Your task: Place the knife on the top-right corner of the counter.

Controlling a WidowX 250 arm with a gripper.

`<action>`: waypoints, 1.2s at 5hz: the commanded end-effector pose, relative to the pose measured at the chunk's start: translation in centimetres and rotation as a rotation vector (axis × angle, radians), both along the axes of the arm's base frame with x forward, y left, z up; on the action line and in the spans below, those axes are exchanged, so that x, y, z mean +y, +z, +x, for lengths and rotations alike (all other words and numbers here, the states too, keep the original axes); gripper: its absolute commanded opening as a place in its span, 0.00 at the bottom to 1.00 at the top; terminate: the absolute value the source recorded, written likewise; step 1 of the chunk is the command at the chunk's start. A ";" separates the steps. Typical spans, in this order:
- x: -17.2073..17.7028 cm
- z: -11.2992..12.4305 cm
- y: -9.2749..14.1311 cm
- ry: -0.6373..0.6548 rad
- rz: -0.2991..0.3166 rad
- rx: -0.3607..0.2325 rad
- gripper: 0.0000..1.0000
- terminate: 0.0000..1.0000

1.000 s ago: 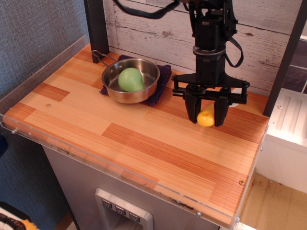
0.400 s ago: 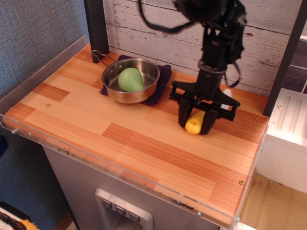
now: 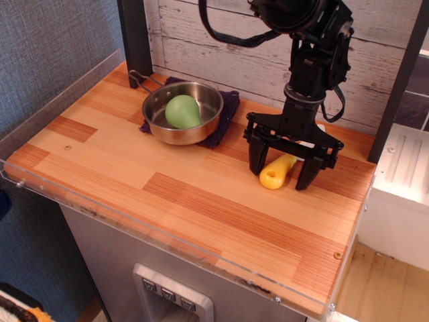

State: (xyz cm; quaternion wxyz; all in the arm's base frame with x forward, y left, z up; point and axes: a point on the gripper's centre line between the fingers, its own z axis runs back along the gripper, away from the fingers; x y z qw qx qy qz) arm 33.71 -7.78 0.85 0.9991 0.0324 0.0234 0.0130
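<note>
One knife (image 3: 277, 173) lies flat on the counter (image 3: 201, 194) near its far right corner, between the spread fingers of the gripper (image 3: 280, 170), which stands wide; moments earlier those fingers pinched the yellow handle

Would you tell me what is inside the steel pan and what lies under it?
Inside the steel pan sits a green pear-shaped object. Under it lies a dark purple cloth; the pan covers the cloth's middle.
</note>
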 end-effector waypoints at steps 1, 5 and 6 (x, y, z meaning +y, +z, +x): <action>9.6 -8.2 10.5 0.056 -0.131 -0.206 1.00 0.00; 11.4 -6.8 8.9 -0.080 0.018 -0.121 1.00 0.00; 11.7 -7.1 9.3 -0.082 0.019 -0.136 1.00 0.00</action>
